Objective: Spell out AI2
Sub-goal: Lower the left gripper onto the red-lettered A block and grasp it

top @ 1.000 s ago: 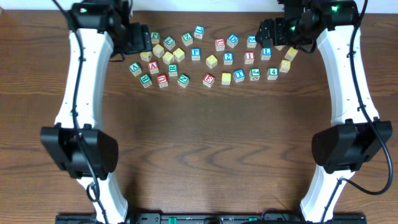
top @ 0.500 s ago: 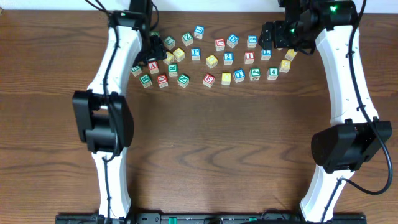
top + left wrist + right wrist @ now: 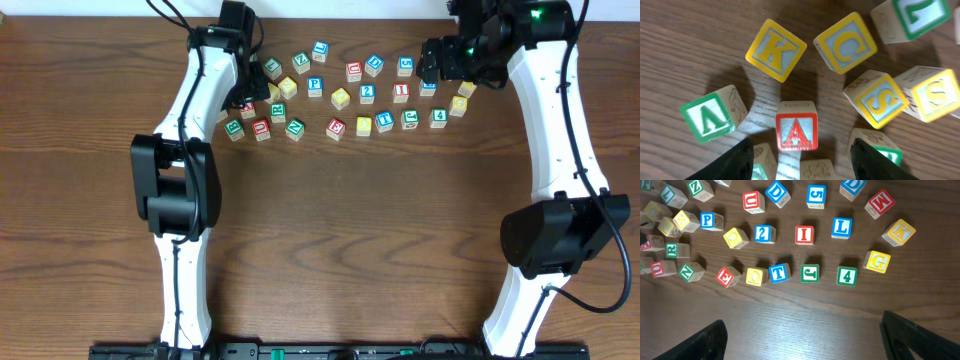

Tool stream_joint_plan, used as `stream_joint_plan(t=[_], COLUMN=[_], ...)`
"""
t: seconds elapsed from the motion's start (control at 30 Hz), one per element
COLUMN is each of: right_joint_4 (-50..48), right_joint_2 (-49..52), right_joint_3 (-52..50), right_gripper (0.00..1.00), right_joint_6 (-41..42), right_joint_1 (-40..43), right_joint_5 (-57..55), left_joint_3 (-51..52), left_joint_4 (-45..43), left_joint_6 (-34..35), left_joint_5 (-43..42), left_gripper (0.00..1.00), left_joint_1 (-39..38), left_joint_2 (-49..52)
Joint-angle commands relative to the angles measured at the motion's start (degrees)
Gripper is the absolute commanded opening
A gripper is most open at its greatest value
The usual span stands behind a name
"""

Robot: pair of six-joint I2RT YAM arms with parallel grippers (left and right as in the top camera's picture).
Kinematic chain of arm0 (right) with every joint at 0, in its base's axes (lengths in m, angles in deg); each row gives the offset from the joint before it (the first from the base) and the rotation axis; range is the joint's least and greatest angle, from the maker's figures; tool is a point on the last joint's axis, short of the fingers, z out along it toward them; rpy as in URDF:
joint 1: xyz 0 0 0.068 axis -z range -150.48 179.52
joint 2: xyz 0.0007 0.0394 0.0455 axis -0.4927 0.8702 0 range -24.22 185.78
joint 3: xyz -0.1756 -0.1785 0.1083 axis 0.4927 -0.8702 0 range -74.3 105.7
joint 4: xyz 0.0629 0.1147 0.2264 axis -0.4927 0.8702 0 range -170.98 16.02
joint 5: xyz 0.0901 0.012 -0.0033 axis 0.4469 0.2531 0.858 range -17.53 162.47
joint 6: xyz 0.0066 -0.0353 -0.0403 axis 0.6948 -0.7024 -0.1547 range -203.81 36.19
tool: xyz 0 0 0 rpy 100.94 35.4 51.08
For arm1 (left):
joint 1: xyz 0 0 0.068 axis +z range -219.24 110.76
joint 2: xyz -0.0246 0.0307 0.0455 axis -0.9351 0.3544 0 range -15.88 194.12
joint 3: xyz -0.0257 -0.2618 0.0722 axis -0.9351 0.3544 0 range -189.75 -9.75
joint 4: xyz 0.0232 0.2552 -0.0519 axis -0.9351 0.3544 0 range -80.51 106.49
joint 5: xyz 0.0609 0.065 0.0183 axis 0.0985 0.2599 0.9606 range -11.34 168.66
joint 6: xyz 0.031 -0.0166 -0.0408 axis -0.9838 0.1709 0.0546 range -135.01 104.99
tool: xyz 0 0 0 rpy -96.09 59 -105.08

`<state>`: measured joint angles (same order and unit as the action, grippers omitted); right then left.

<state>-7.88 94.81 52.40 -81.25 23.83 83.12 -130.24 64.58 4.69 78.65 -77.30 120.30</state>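
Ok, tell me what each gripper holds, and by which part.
Nothing. The left gripper is open above the red A, not touching it; the right gripper is open and empty.

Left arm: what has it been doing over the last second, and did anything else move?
The left arm swung inward and reached over the cubes; the left gripper now hangs open above the red A cube, gripping nothing. The right arm and the cubes stayed put.
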Motion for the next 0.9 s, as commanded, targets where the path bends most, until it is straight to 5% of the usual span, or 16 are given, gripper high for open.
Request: stream_joint_plan(t=[0.0, 0.27, 0.53, 0.87], right_joint_4=[0.2, 0.2, 0.1, 0.1], right_joint_2=[-0.6, -0.6, -0.6, -0.6], right_joint_3=[1.0, 1.0, 1.0, 1.0], right_gripper=[0.94, 0.94, 0.95, 0.95], right_joint_6=[0.6, 0.6, 0.6, 0.6], right_joint_1=[-0.2, -0.2, -0.2, -0.2], right_joint_5=[-0.2, -0.2, -0.2, -0.2], left_joint_3=[-1.3, -0.6, 0.9, 2.8], left_joint_4=[-0.2, -2.0, -3.7, -5.6], left_joint_6=[0.1, 0.2, 0.4, 0.4], left_joint_5=[0.7, 1.9, 2.6, 2.6], left_gripper=[0.61, 0.60, 0.45, 0.44], left_joint_1=[-0.1, -0.1, -0.1, -0.1], left_joint_2=[2.5, 3.1, 3.1, 3.2])
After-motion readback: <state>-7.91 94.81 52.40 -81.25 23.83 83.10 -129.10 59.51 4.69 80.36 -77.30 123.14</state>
